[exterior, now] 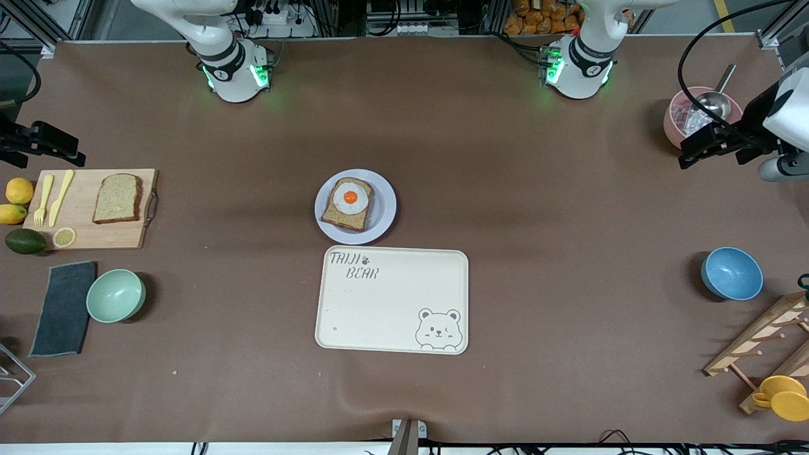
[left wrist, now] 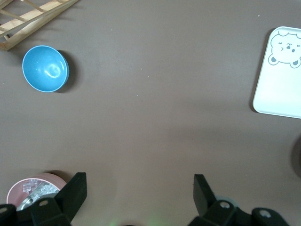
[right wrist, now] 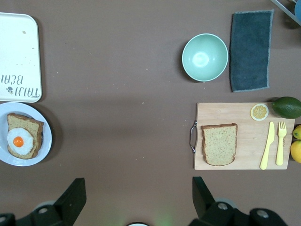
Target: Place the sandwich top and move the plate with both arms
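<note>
The sandwich top (exterior: 117, 198) (right wrist: 219, 144), a plain brown slice, lies on a wooden cutting board (exterior: 82, 218) at the right arm's end of the table. At mid-table the plate (exterior: 386, 212) (right wrist: 47, 141) carries a bread slice with a fried egg (exterior: 349, 197). My right gripper (exterior: 66, 150) (right wrist: 138, 190) hangs open and empty high over the table's edge beside the board. The left gripper (exterior: 692, 151) (left wrist: 139, 188) is open and empty too, up over the left arm's end beside a pink bowl (exterior: 679, 120).
A cream bear tray (exterior: 392, 297) lies just nearer the camera than the plate. Lemons, an avocado (exterior: 25, 241), a yellow knife and fork, a mint bowl (exterior: 115, 295) and a dark cloth (exterior: 63, 308) surround the board. A blue bowl (exterior: 731, 273) and wooden rack (exterior: 765, 341) stand at the left arm's end.
</note>
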